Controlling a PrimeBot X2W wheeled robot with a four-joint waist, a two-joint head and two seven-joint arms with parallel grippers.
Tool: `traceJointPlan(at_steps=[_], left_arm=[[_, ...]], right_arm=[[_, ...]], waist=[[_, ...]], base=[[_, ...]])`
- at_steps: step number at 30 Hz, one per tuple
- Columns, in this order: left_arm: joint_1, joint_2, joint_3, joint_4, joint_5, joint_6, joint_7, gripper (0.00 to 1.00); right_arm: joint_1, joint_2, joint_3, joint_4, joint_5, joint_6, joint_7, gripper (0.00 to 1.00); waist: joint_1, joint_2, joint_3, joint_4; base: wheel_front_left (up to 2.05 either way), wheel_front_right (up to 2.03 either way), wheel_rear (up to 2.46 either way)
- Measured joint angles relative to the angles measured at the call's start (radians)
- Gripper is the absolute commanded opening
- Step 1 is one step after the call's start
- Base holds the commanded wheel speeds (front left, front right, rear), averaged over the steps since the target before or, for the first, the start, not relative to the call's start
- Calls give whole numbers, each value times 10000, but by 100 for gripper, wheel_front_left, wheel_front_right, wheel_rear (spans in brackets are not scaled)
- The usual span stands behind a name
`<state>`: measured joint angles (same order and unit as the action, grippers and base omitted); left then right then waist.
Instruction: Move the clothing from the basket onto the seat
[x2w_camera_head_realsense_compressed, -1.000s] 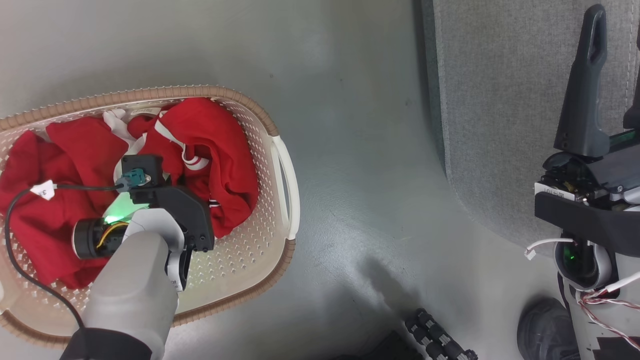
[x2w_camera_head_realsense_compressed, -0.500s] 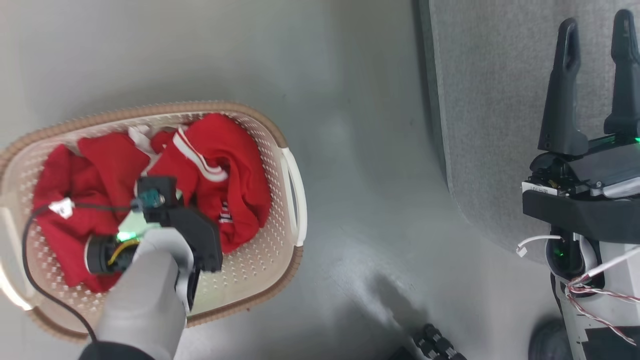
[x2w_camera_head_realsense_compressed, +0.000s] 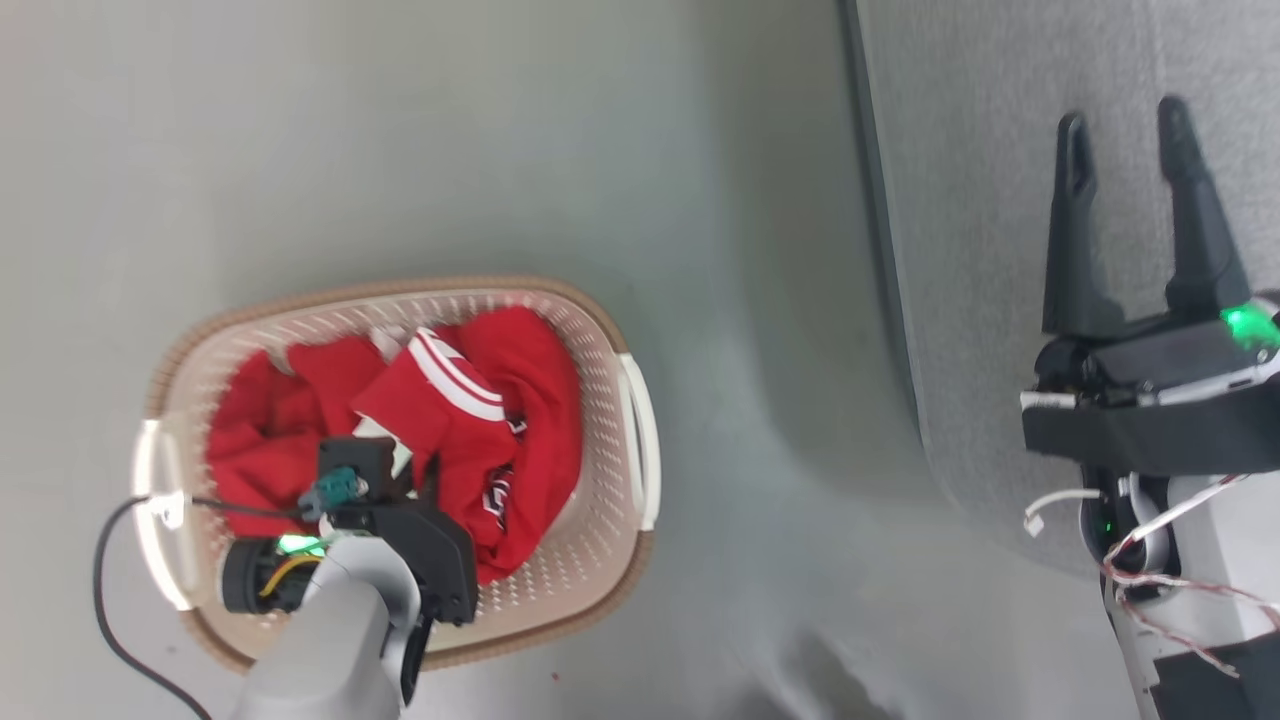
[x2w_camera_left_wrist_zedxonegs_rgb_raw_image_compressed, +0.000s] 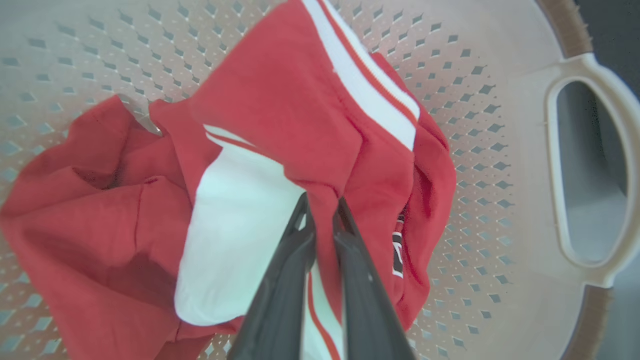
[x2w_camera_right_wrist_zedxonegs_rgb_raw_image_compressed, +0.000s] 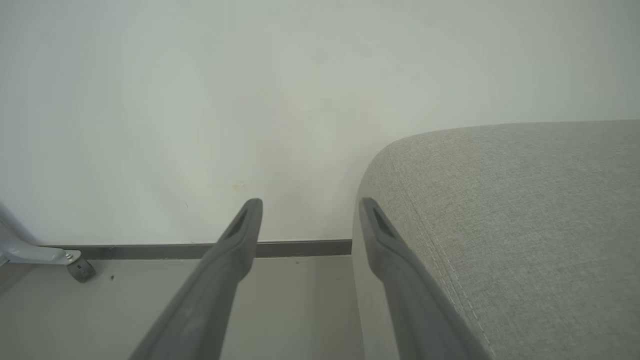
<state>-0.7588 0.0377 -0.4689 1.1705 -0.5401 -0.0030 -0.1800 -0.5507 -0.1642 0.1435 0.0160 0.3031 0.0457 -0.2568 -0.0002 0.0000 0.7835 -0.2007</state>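
The clothing (x2w_camera_left_wrist_zedxonegs_rgb_raw_image_compressed: 280, 115) lies heaped in the basket (x2w_camera_head_realsense_compressed: 590, 560) on the floor (x2w_camera_head_realsense_compressed: 500, 150). It looks soft, light and limp, likely to drape and trail when lifted, so a bunched fold near the striped trim seems the surest hold. The left gripper (x2w_camera_left_wrist_zedxonegs_rgb_raw_image_compressed: 322, 205) has its jaws clenched on such a red fold. The right gripper (x2w_camera_head_realsense_compressed: 1120, 120) hangs at the edge of the seat (x2w_camera_head_realsense_compressed: 980, 200), jaws spread and empty.

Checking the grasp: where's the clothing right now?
In the head view the clothing is heaped in the basket on the floor at lower left, left of the seat; the left tool is shut on a red fold of it.
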Motion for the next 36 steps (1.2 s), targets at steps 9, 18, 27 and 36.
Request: traceJointPlan(at_steps=[9, 18, 27, 36], left_arm=[[669, 2, -403, -1108, -848, -71, -523, 0], [1106, -8, -445, -1643, -926, -67, -675, 0], [1496, 31, -104, -2688, -685, -67, -694, 0], [2430, 600, 276, -4157, -199, 96, -694, 0]], right_arm=[[612, -207, -73, 882, -117, 77, 2, 100], [1360, -360, -293, 1467, -153, 86, 2, 100], [2297, -351, -420, 1916, -153, 71, 2, 100], [3105, -19, -128, 2301, -165, 71, 4, 100]], waist=[[0, 0, -1300, 513], [-1, -1, -2631, 1049], [0, -1, -3984, 1568], [-1, -1, -5374, 1903]], base=[[0, 0, 0], [0, 0, 0], [0, 0, 0], [0, 0, 0]])
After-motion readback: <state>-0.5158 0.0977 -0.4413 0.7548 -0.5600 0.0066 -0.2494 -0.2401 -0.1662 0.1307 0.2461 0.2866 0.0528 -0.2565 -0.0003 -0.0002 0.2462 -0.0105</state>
